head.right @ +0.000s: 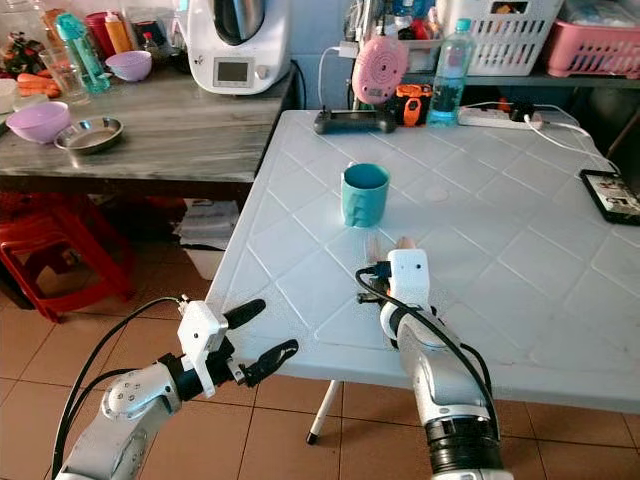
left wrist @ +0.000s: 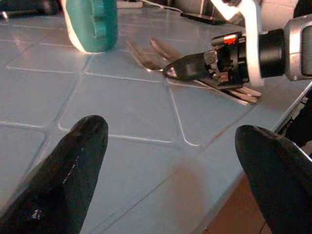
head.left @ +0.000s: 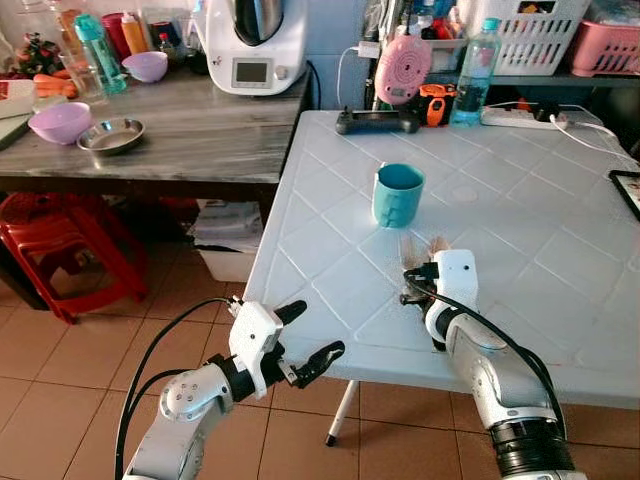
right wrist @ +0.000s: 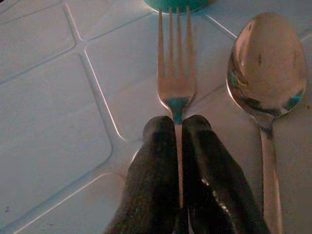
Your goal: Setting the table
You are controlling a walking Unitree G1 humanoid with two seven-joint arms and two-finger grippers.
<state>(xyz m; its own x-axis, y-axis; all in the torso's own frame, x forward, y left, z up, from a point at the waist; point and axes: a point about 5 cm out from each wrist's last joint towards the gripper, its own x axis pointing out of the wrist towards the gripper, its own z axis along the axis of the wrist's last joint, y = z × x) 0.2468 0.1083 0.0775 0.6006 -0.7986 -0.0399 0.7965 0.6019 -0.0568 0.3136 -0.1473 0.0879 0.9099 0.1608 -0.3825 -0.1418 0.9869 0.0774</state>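
A teal mug (head.left: 398,194) stands on the white plastic table (head.left: 560,200). Just in front of it a steel fork (right wrist: 176,87) points its tines at the mug, low over the tabletop. My right gripper (right wrist: 178,124) is shut on the fork's handle. A steel spoon (right wrist: 265,68) lies on the table right beside the fork, parallel to it. My left gripper (head.left: 318,332) hangs open with nothing in it, just off the table's near left edge and slightly above its level.
At the table's far edge are a black controller (head.left: 378,122), a pink fan (head.left: 403,66), a water bottle (head.left: 472,72) and a power strip (head.left: 520,118). A phone (head.left: 628,190) lies at the right. A grey counter (head.left: 190,135) with bowls and red stools (head.left: 55,245) stand left.
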